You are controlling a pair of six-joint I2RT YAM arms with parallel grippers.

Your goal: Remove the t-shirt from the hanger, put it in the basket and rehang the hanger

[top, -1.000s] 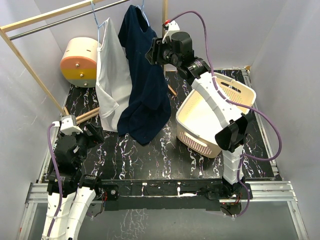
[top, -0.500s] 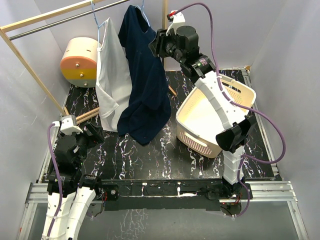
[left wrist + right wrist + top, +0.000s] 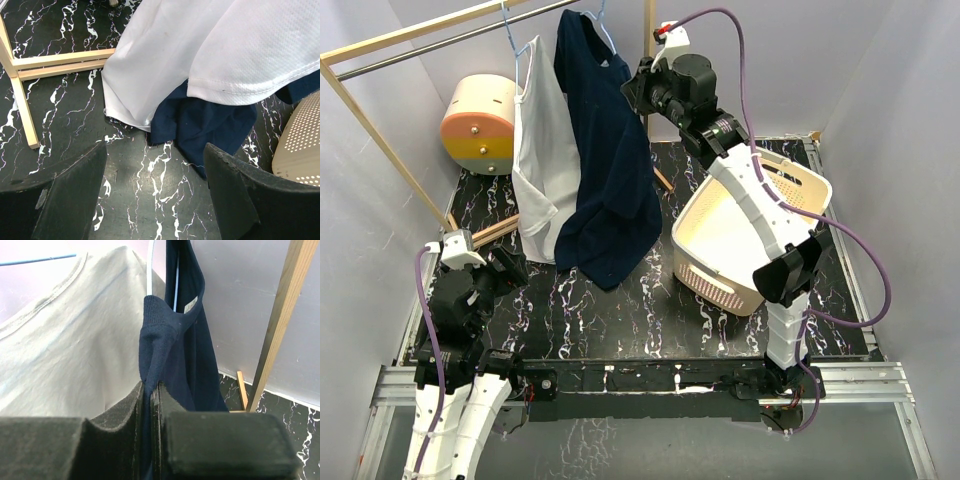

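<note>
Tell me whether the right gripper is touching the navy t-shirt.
Touching. The right wrist view shows the right gripper shut on the navy t-shirt, with fabric below the collar pinched between its fingers.

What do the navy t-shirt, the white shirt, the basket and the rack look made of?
The navy t-shirt looks like soft matte knit, probably cotton: ribbed collar. The white shirt seems a synthetic sports knit: fine dimpled texture, stitched hem. The basket is smooth cream plastic, with moulded perforations. The rack post is bare pale wood, grain visible.
</note>
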